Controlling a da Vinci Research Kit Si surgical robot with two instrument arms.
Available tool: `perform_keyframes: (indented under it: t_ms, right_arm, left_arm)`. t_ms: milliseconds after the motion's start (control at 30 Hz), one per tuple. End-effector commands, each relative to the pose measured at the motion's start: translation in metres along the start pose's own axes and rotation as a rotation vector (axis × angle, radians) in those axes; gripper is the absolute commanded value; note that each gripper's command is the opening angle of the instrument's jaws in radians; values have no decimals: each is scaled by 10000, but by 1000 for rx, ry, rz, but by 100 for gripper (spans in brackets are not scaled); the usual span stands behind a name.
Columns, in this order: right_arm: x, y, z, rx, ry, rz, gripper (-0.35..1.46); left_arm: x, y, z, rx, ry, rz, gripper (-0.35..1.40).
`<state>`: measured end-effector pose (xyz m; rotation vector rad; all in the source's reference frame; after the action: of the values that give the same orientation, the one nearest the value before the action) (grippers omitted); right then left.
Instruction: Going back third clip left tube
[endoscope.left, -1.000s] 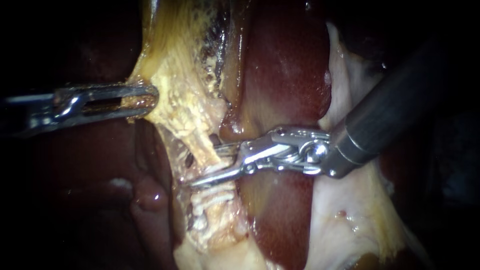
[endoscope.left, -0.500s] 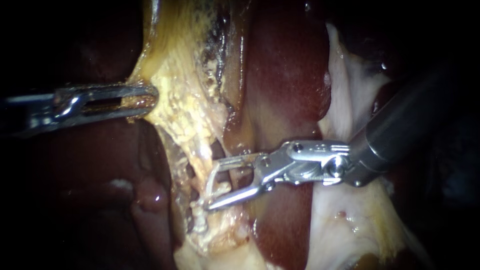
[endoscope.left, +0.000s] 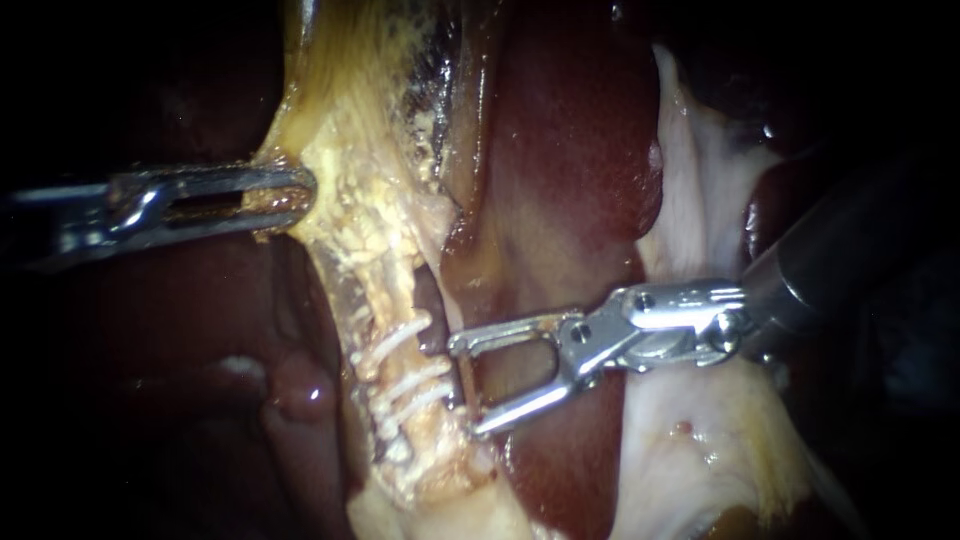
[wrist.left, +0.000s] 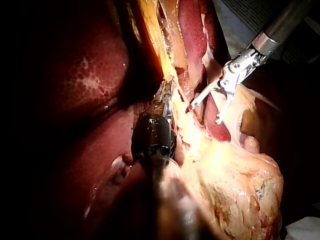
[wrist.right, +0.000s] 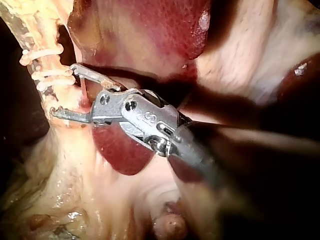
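Right instrument (endoscope.left: 470, 385) is now pulled back just off the left tube (endoscope.left: 375, 275), jaws wide and empty. Three white clips (endoscope.left: 405, 380) are left across it, so clipping looks done. Yellow tissue (endoscope.left: 340, 205) is pinched by the left instrument (endoscope.left: 285, 192).

1. the left instrument (endoscope.left: 285, 193) lay across the left middle of the frame, its jaws closed on the edge of the tissue (endoscope.left: 350, 150) that filled the upper centre.
2. the tube (endoscope.left: 395, 290) ran down from that tissue toward the lower centre, with the liver (endoscope.left: 570, 150) just to its right.
3. three clips (endoscope.left: 405, 375) sat across the tube, one below another.
4. the right instrument (endoscope.left: 468, 385) reached in from the right edge, in front of the liver, its parted jaws just right of the clips.
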<state>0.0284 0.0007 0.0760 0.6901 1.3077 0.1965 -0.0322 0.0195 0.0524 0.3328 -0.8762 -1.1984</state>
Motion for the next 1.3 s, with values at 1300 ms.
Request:
perform_keyframes:
  t_ms: [1300]
  right_arm:
    - [64, -16, -103, -122, 58, -165, 60]
  left_arm:
    - [36, 10, 94, 13, 43, 28, -35]
